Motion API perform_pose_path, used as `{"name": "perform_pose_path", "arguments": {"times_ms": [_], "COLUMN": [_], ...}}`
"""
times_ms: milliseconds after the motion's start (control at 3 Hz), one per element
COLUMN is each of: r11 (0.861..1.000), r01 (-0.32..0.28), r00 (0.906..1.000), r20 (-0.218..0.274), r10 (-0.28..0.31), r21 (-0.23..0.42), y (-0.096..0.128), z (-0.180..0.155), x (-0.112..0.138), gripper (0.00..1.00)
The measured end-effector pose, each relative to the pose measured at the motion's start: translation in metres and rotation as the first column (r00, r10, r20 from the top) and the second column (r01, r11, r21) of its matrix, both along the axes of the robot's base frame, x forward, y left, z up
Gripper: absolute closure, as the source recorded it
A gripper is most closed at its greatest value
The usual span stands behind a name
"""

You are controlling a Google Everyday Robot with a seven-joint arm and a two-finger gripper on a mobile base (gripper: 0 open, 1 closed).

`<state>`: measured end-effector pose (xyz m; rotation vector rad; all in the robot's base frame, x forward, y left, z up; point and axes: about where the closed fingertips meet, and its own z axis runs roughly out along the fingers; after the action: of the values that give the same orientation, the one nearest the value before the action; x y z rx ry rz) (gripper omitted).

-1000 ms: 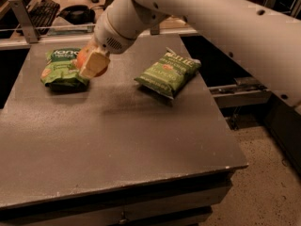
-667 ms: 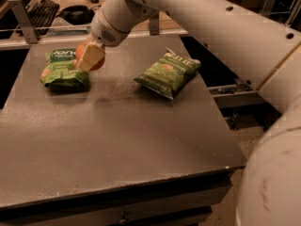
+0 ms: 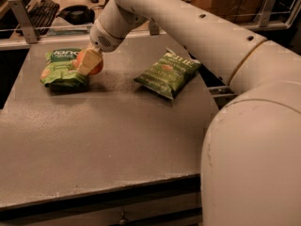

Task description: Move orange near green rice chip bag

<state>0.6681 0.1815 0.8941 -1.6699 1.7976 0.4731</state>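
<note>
1 orange tight in pincer, prob. against 1 green rice chip bag

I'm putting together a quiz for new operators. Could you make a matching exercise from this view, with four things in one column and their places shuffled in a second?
Things
1. orange
2. green rice chip bag
3. olive-green bag
4. keyboard

Places
A. beyond the table's far left corner
B. flat on the table, right of centre, alone
C. held in the tool, beside the green rice chip bag's right edge
D. flat on the table's far left part

Pairs: 1-C, 2-D, 3-B, 4-A
</note>
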Motion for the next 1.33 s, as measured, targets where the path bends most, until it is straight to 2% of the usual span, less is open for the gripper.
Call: {"name": "perform_pose_path", "arguments": {"times_ms": [333, 1333], "r11": [1.000, 0.999], "r01": [-0.005, -0.026], "r00": [0.9997, 0.9982], "r20": [-0.022, -0.055], "r10": [0.004, 0.025], "r21": [-0.008, -0.021], "y": [0.004, 0.011], "z": [-0.012, -0.028], "x": [0.003, -0.001], "gripper": [0.82, 0.12]}}
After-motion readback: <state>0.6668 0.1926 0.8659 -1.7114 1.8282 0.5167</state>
